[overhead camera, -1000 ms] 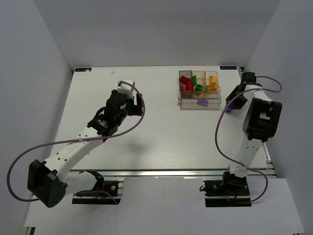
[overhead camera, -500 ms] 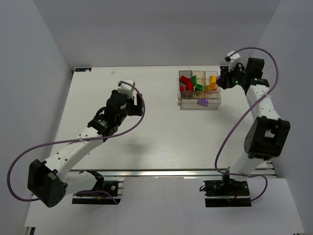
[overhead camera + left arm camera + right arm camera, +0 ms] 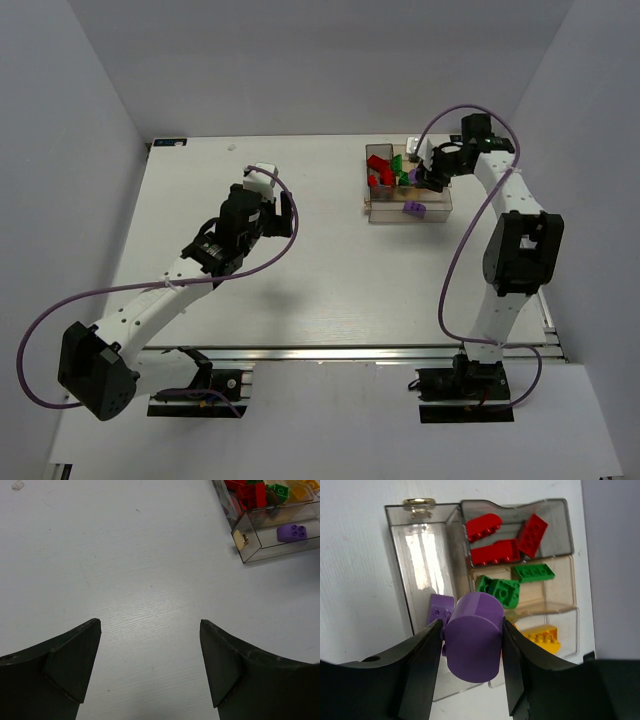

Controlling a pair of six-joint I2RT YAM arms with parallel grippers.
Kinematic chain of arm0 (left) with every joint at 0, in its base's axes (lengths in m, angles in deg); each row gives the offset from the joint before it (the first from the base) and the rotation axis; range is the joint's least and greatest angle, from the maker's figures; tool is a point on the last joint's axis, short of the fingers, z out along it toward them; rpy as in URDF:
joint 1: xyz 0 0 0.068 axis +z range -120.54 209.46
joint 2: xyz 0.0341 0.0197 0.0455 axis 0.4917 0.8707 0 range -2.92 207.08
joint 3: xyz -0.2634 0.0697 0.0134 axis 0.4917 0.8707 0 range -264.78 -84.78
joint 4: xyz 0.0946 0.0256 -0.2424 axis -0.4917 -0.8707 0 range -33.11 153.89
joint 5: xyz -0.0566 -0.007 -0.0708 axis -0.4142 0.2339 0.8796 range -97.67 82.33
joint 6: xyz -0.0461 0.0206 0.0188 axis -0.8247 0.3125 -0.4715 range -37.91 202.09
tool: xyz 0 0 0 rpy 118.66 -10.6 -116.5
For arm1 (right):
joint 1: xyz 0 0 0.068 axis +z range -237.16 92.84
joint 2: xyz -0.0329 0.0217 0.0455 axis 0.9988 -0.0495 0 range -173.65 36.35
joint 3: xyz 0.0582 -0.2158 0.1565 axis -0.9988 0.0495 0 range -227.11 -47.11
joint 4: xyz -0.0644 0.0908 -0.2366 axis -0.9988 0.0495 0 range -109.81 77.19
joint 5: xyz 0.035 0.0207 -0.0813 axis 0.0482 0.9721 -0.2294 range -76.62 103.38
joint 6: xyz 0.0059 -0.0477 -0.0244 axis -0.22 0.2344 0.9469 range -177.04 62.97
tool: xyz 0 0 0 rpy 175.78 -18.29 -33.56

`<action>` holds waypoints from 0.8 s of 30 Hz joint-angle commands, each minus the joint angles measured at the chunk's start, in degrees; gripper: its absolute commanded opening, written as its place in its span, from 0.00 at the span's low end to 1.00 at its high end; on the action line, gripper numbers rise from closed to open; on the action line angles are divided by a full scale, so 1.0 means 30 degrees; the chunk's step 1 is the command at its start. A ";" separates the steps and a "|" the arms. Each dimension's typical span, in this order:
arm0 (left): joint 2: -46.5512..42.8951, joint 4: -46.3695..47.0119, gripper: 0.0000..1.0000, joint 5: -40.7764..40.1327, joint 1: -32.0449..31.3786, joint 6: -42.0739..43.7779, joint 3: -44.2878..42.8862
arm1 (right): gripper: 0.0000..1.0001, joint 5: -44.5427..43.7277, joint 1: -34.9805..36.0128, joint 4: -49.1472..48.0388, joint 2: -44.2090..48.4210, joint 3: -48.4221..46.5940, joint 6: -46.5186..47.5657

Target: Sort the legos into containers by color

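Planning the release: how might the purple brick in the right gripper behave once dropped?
The purple brick has a curved side, so it may roll or rock on landing. It looks like rigid, glossy plastic, so the fingers probably won't deform it, though it could slip.

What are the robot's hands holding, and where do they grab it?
The right gripper pinches a purple lego by its two opposite sides. The left gripper is open and holds nothing.

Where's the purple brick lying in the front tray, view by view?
Top external: purple brick, just above mid-height, right of centre.
Left wrist: top right, near the edge.
Right wrist: left of centre, partly behind the purple piece in the right hand.
Shared landmark: the red legos.
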 commanded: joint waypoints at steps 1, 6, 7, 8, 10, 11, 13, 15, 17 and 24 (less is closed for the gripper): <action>-0.0105 0.0065 0.89 -0.0303 0.0001 0.0109 0.0180 | 0.03 -0.0284 0.0947 0.1385 0.0216 0.0825 0.3099; -0.0075 0.0065 0.89 -0.0274 0.0001 0.0110 0.0180 | 0.08 -0.1341 0.1562 -0.0430 -0.0162 0.1797 0.1344; -0.0104 0.0065 0.89 -0.0274 0.0001 0.0110 0.0151 | 0.10 -0.1457 0.1593 -0.0462 -0.0280 0.1738 0.1080; -0.0134 0.0065 0.89 -0.0303 0.0001 0.0081 0.0179 | 0.10 -0.1574 0.1680 -0.0492 -0.0484 0.1679 0.0932; -0.0163 0.0095 0.89 -0.0332 0.0001 0.0138 0.0180 | 0.13 -0.2099 0.1768 -0.0988 -0.0603 0.1795 0.0494; -0.0163 0.0095 0.89 -0.0332 0.0001 0.0139 0.0180 | 0.15 -0.2277 0.1856 -0.1193 -0.0661 0.1825 0.0346; -0.0163 0.0095 0.89 -0.0332 0.0001 0.0139 0.0180 | 0.22 -0.2715 0.1886 -0.1573 -0.0749 0.1855 -0.0005; -0.0163 0.0036 0.89 -0.0303 0.0001 0.0139 0.0180 | 0.26 -0.3099 0.1974 -0.1635 -0.1072 0.1737 -0.0183; -0.0193 0.0094 0.89 -0.0303 0.0001 0.0139 0.0151 | 0.33 -0.3303 0.2032 -0.1722 -0.1189 0.1795 -0.0183; -0.0251 0.0095 0.89 -0.0303 0.0001 0.0110 0.0180 | 0.66 -0.2895 0.2032 -0.1838 -0.0342 0.2409 -0.0329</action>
